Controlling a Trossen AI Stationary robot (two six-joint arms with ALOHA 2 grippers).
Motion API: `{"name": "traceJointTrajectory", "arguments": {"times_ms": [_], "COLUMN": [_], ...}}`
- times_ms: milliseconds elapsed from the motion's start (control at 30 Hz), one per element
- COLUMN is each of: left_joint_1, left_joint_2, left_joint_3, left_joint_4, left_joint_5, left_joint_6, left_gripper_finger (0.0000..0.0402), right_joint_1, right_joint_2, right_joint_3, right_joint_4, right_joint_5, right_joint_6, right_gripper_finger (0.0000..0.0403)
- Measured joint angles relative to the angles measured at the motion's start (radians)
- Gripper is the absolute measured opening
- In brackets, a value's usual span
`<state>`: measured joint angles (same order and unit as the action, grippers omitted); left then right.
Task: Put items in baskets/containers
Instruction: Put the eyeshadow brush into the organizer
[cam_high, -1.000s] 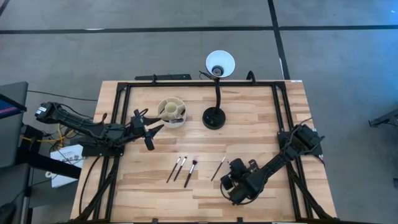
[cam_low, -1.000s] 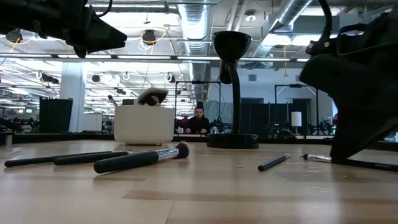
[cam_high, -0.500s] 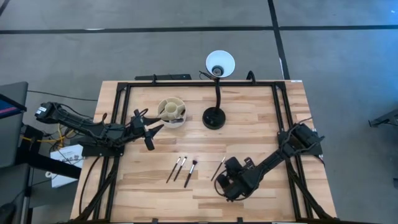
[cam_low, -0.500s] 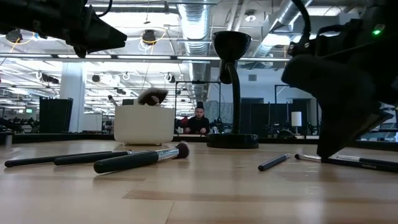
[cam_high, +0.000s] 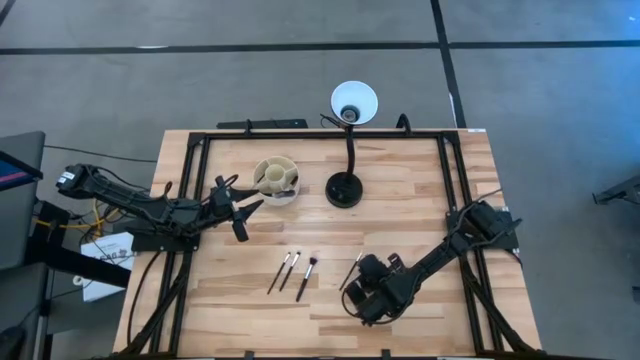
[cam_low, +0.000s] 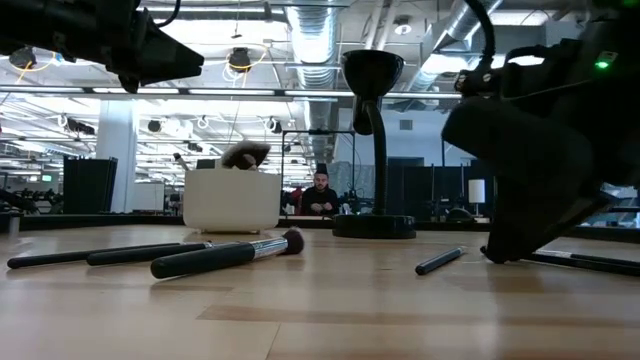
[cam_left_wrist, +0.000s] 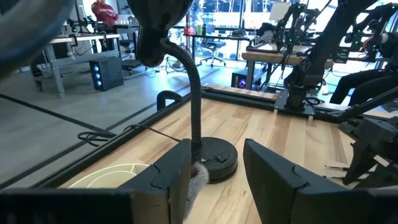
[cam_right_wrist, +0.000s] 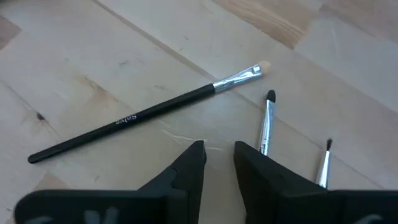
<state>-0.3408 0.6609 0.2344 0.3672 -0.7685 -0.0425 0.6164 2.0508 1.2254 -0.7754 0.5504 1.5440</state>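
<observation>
Your small round cream divided cup (cam_high: 275, 179) near the table's back edge already holds at least one brush, its bristles poking above the rim. At least four thin black-handled makeup brushes (cam_high: 292, 270) remain on the wooden table (cam_high: 420, 190) (judging from above). Your right gripper (cam_right_wrist: 217, 163) hovers low over them, fingers slightly parted, holding nothing; your left gripper (cam_high: 240, 208) waits beside the cup, open and empty.
</observation>
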Motion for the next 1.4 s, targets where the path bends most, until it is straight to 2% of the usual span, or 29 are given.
{"name": "traceJointTrajectory", "arguments": {"times_ms": [100, 267, 400, 567, 700, 967, 1133, 1400], "left_joint_1": [0.000, 0.000, 0.000, 0.000, 0.000, 0.000, 0.000, 0.000], "left_joint_2": [0.000, 0.000, 0.000, 0.000, 0.000, 0.000, 0.000, 0.000], "left_joint_3": [0.000, 0.000, 0.000, 0.000, 0.000, 0.000, 0.000, 0.000], "left_joint_4": [0.000, 0.000, 0.000, 0.000, 0.000, 0.000, 0.000, 0.000], "left_joint_5": [0.000, 0.000, 0.000, 0.000, 0.000, 0.026, 0.026, 0.026], "left_joint_6": [0.000, 0.000, 0.000, 0.000, 0.000, 0.000, 0.000, 0.000], "left_gripper_finger": [0.0145, 0.0145, 0.0145, 0.0145, 0.0145, 0.0145, 0.0145, 0.0145], "right_joint_1": [0.005, 0.021, 0.035, 0.033, 0.036, 0.036, 0.036, 0.038], "right_joint_2": [0.030, 0.053, -0.002, -0.126, -0.170, -0.065, -0.019, -0.020], "right_joint_3": [0.003, 0.003, -0.006, -0.005, -0.006, -0.005, -0.005, -0.009], "right_joint_4": [-0.008, -0.011, -0.011, -0.082, -0.137, -0.131, -0.163, -0.184], "right_joint_5": [0.028, 0.081, 0.088, 0.089, 0.100, 0.084, 0.067, 0.067], "right_joint_6": [0.001, 0.060, 0.060, 0.022, 0.019, 0.062, 0.156, 0.175], "right_gripper_finger": [0.0082, 0.0054, 0.0045, 0.0066, 0.0097, 0.0154, 0.0149, 0.0130]}}
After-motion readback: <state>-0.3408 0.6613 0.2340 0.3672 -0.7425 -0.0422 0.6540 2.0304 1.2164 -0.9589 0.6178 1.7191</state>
